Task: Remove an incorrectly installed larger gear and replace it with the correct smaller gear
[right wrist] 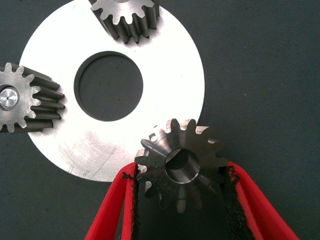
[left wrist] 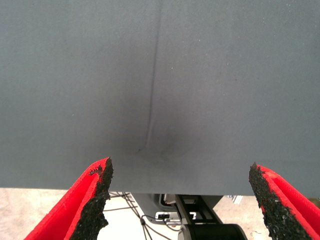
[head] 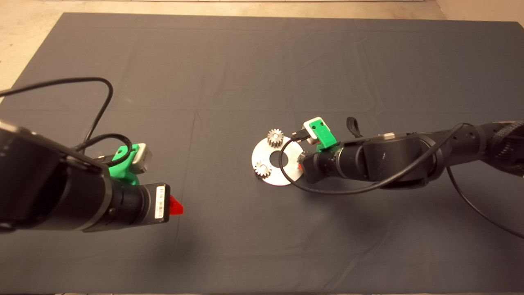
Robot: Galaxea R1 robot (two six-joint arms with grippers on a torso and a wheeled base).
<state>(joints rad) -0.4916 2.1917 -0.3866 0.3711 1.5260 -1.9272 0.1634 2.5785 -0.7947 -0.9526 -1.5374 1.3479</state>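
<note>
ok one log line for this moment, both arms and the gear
right gripper: shut on smaller gear, at edge of round plate | two pinions on plate | left gripper: open, over bare mat

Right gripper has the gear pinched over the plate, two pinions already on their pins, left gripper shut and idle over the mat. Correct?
Not quite: the left gripper is open, fingers wide apart over bare mat, per the left wrist view. The rest holds: right gripper holds the gear at the plate.

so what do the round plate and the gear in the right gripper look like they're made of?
Round plate: bright bare metal, probably aluminium or steel, with a brushed sheen and fine scratches. Gear held in the right gripper: darker grey steel by its look, with machined teeth and a dull shine.
</note>
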